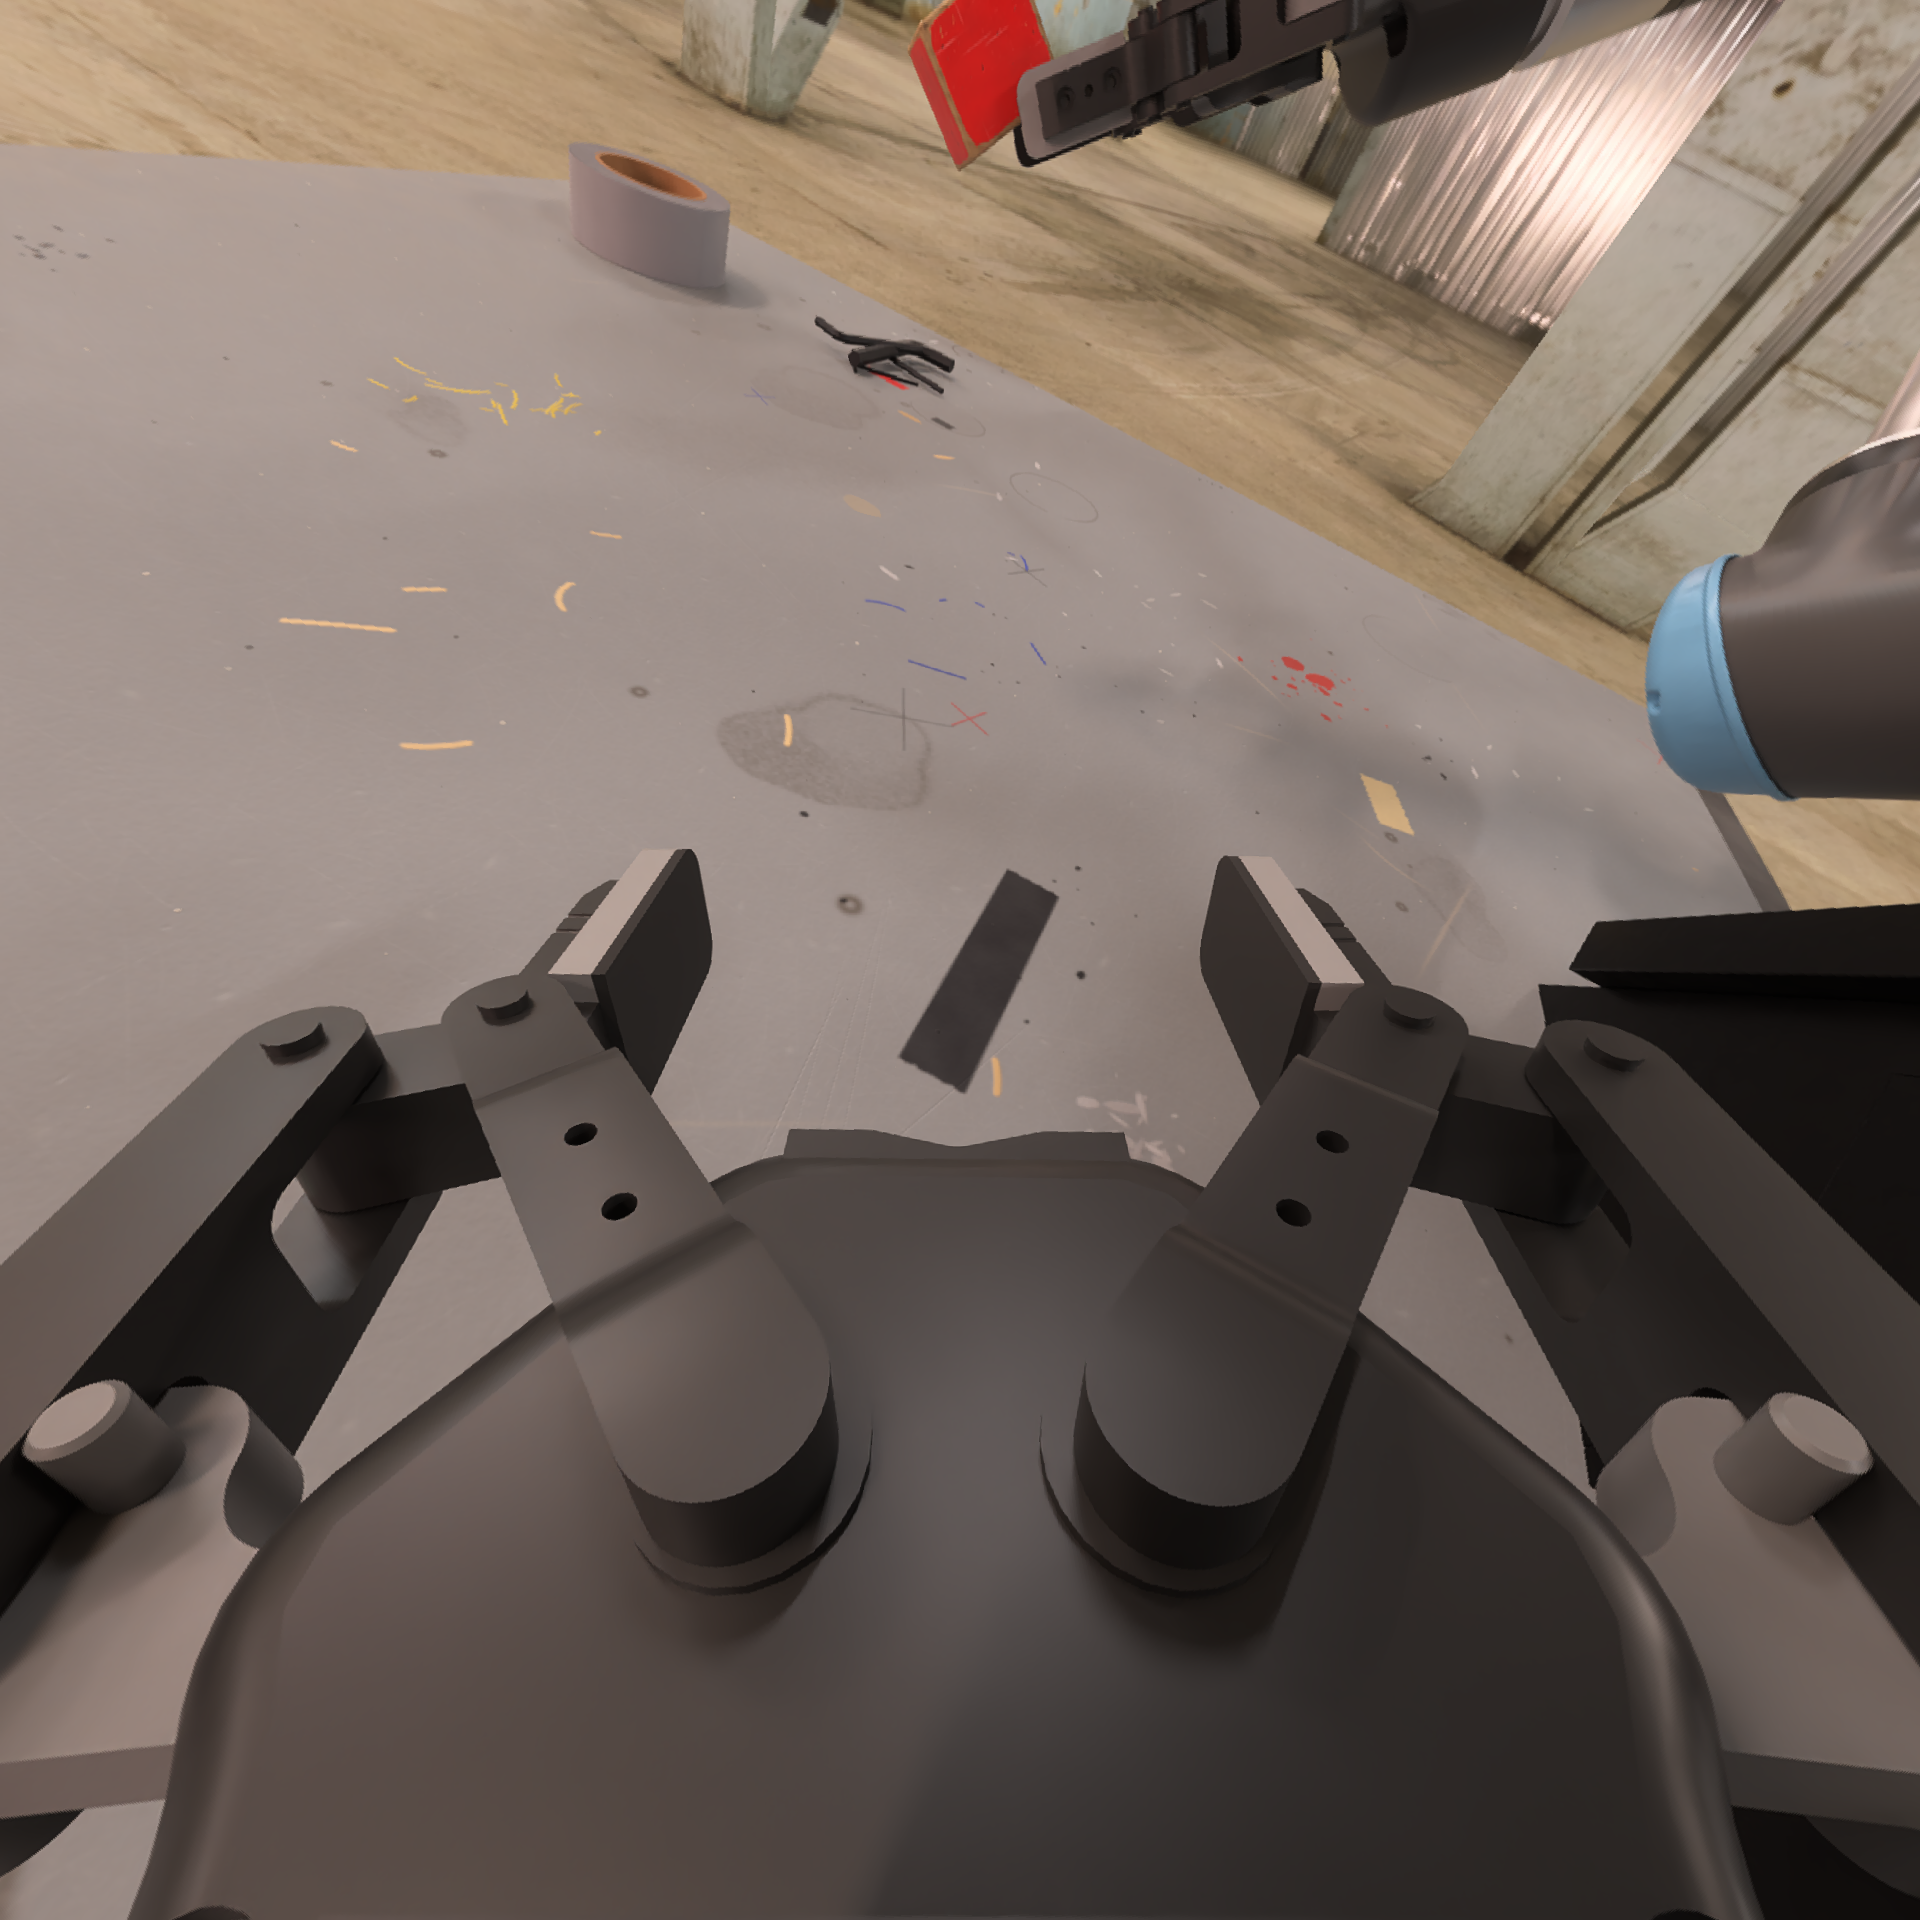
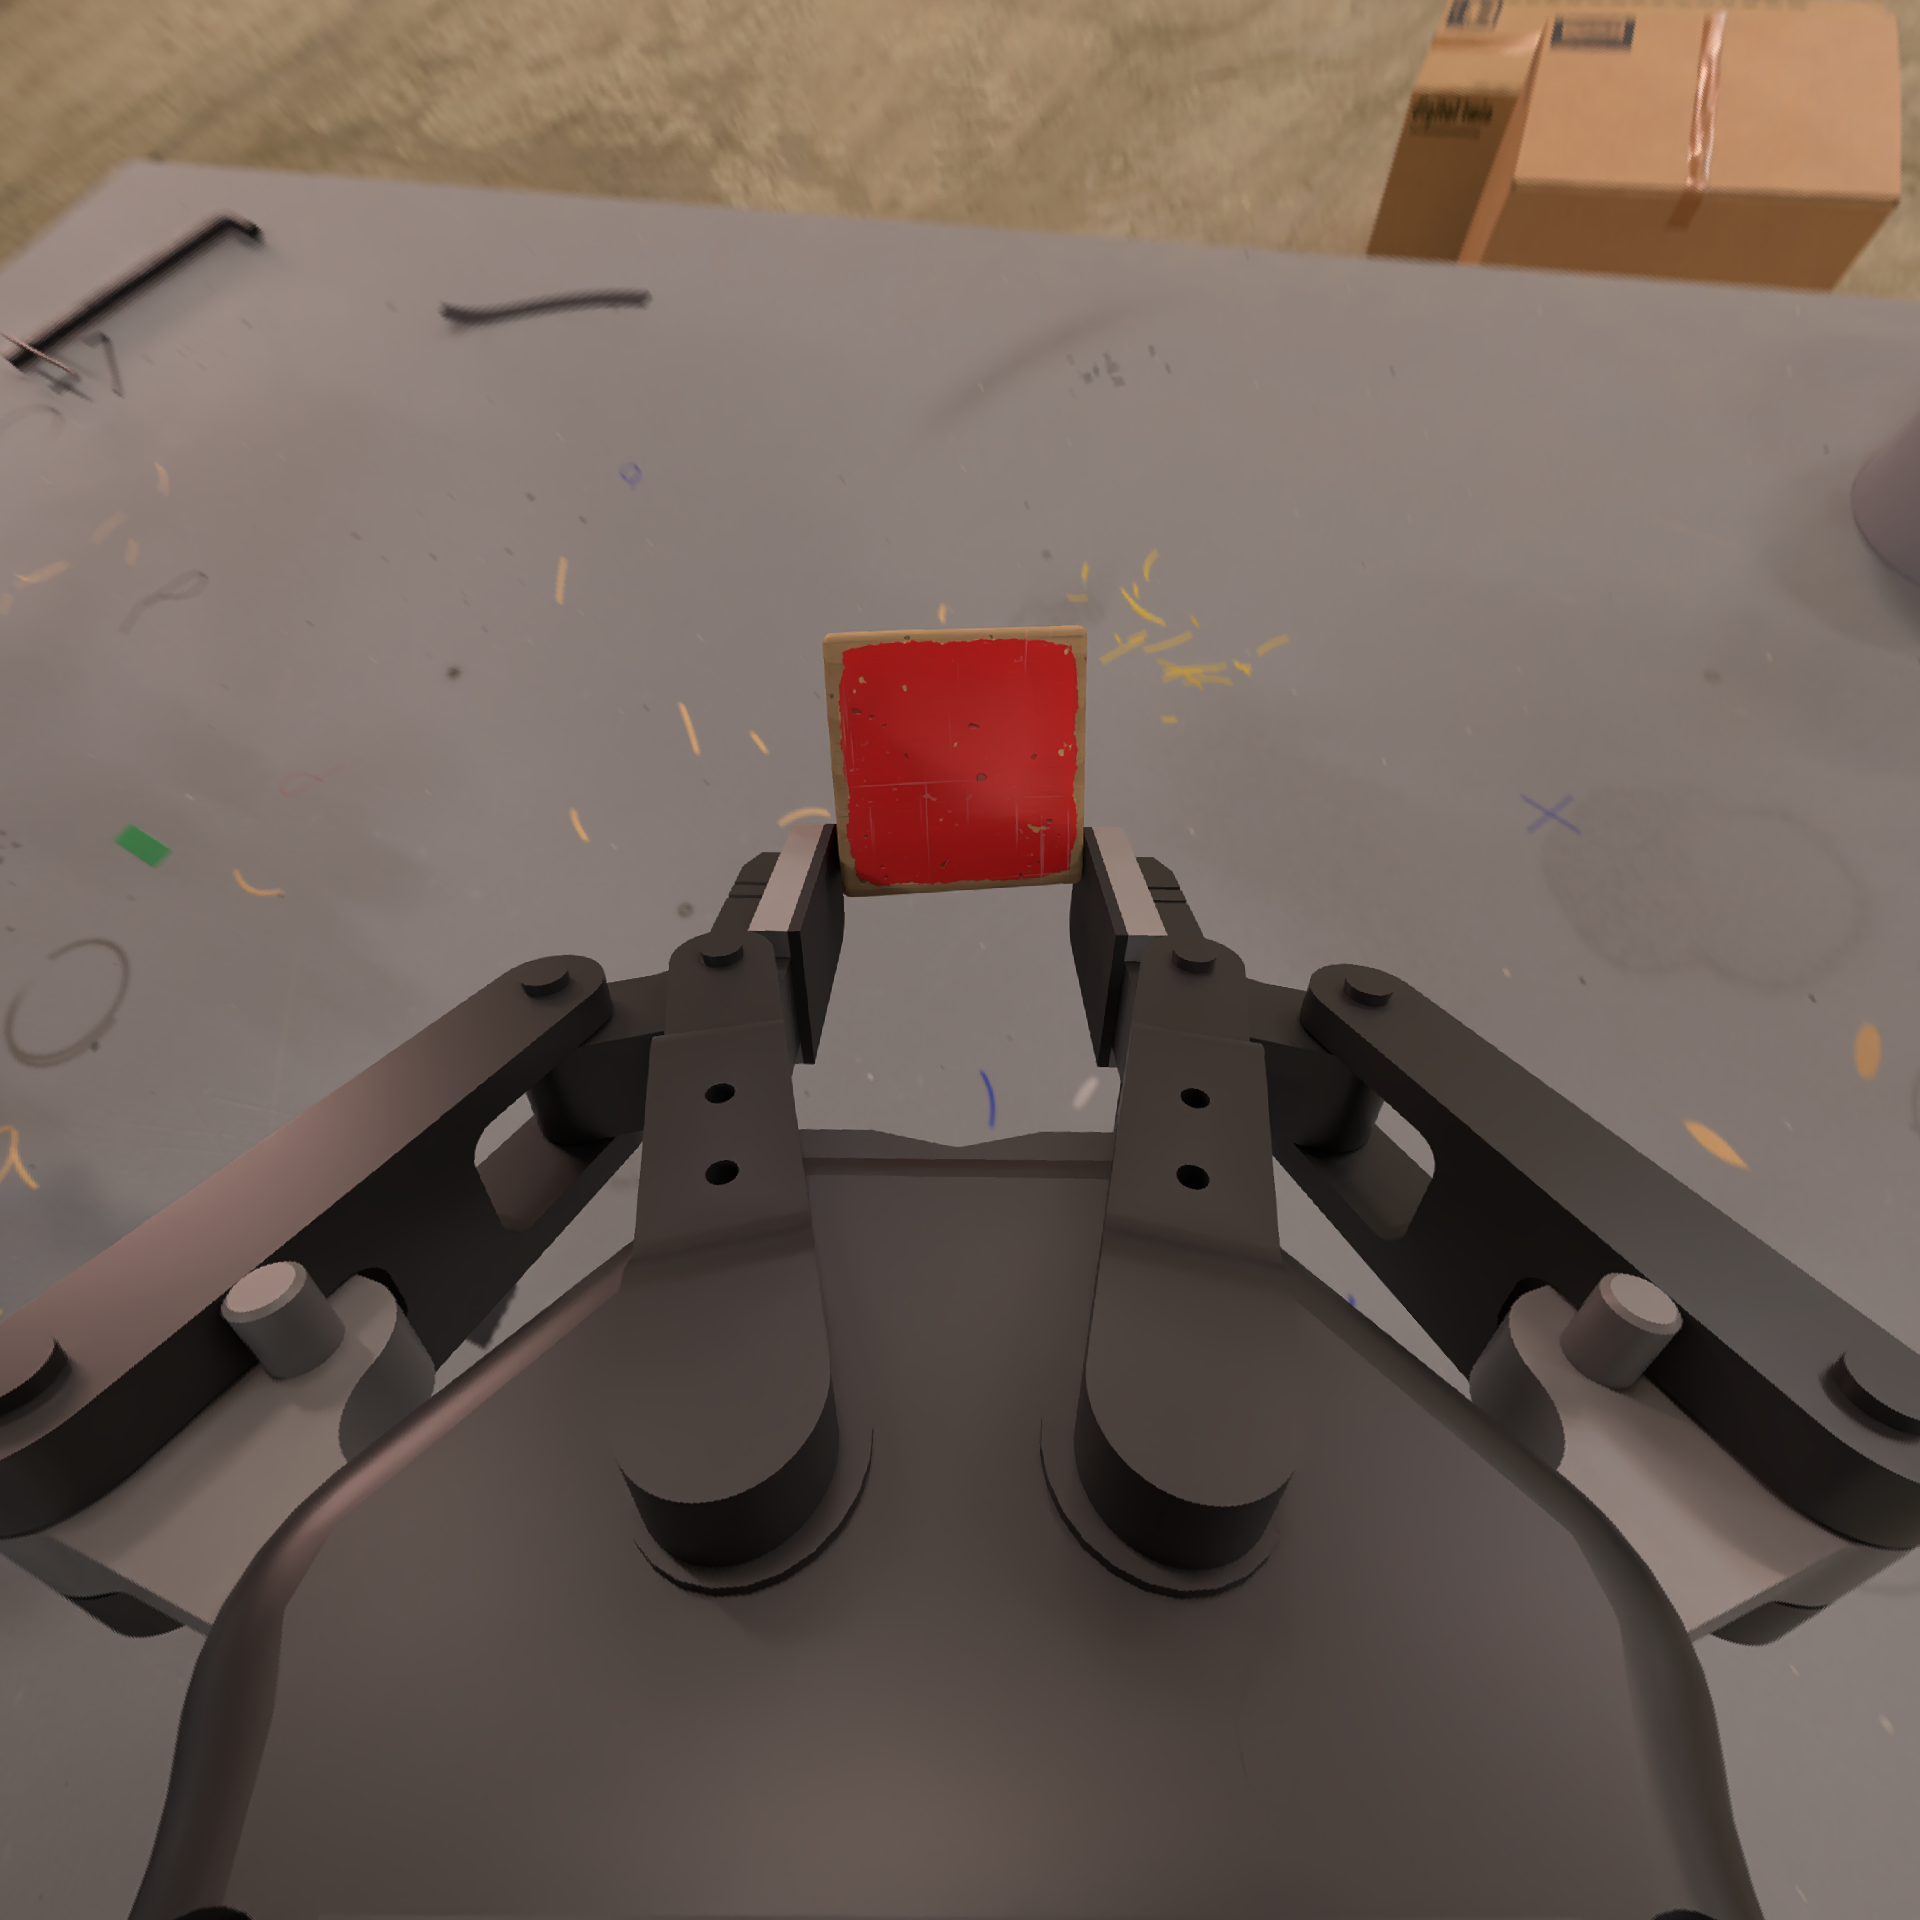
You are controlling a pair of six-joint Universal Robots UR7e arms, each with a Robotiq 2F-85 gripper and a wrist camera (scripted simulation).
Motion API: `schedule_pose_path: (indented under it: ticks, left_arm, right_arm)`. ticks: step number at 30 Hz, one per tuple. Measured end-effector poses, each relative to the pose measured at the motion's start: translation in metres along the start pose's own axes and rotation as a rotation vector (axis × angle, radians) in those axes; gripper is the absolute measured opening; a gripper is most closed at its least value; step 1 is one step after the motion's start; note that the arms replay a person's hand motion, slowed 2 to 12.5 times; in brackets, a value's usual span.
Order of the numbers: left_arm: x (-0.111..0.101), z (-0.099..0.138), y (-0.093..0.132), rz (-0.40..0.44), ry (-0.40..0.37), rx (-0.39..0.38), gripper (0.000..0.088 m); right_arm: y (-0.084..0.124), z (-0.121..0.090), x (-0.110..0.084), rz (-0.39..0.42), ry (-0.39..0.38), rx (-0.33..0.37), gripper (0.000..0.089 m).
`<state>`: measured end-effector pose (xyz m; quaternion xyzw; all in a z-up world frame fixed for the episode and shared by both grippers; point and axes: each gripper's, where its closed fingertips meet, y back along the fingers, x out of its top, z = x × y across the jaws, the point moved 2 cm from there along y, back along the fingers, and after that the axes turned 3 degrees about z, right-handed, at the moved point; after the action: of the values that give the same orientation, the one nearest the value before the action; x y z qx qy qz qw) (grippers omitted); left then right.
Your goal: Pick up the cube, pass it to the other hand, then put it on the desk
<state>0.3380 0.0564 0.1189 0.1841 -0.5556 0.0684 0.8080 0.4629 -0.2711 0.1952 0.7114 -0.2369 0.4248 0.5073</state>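
Note:
The cube (image 2: 958,758) is red with tan wooden edges. My right gripper (image 2: 958,868) is shut on its near end and holds it up above the grey desk (image 2: 1351,520). In the left wrist view the cube (image 1: 977,73) shows at the top, in the air, held by the right gripper (image 1: 1023,109), which reaches in from the upper right. My left gripper (image 1: 956,914) is open and empty, low over the desk (image 1: 312,779), well away from the cube.
A roll of grey tape (image 1: 649,213) and a tangle of black bits (image 1: 888,356) lie near the desk's far edge. A black strip (image 1: 977,992) lies between my left fingers. The right arm's blue-capped joint (image 1: 1714,675) is at right. Cardboard boxes (image 2: 1662,145) stand on the floor.

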Motion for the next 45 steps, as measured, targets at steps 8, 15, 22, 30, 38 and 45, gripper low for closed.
schedule_pose_path:
  ticks: [8,15,22,30,38,45]
  left_arm:
    - [-0.009,0.003,-0.006,-0.042,0.009,-0.023,0.0817]
    - [-0.012,0.007,-0.01,-0.056,0.033,-0.058,0.0812]
    - [-0.015,0.009,-0.012,-0.069,0.056,-0.087,0.078]
    - [-0.016,0.009,-0.013,-0.074,0.073,-0.101,0.0741]
    - [-0.015,0.009,-0.012,-0.07,0.089,-0.107,0.0701]
    - [-0.014,0.009,-0.011,-0.068,0.105,-0.119,0.0666]
  right_arm:
    - [-0.002,0.023,-0.033,-0.165,-0.011,-0.048,0.0401]
    - [-0.008,0.034,-0.061,-0.279,-0.019,-0.054,0.0401]
    - [-0.016,0.037,-0.082,-0.361,-0.019,-0.043,0.0401]
    - [-0.027,0.037,-0.1,-0.43,-0.004,-0.031,0.0401]
    - [-0.038,0.036,-0.113,-0.491,0.014,-0.029,0.0401]
    - [-0.046,0.037,-0.123,-0.549,0.023,-0.04,0.0401]
